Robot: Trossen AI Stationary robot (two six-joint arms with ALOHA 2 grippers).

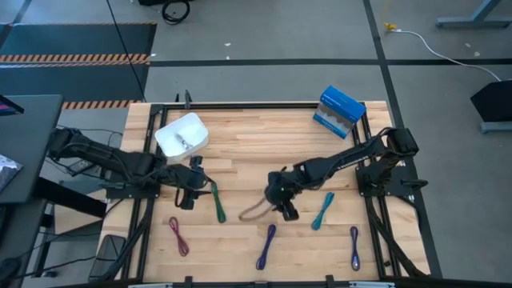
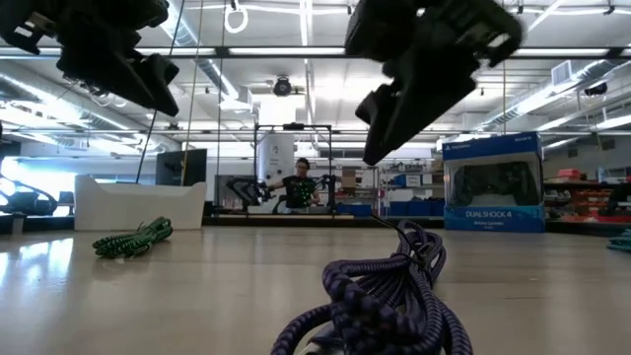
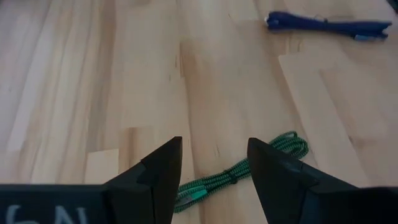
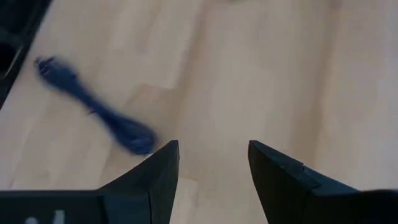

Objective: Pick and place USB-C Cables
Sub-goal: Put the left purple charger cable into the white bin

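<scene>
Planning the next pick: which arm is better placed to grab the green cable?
Left. The left end effector is open and hangs right beside the green cable, which shows between its fingers in the wrist view. The right end effector sits farther off, mid-table.

I see pale blond wood planks on my table (image 1: pixel 256 144), a green braided cable (image 3: pixel 239 174), a teal cable (image 1: pixel 323 210), two purple cables (image 1: pixel 266 246), a magenta cable (image 1: pixel 178 236), a white tray (image 1: pixel 182 134) and a blue-and-white box (image 1: pixel 339 111).
</scene>
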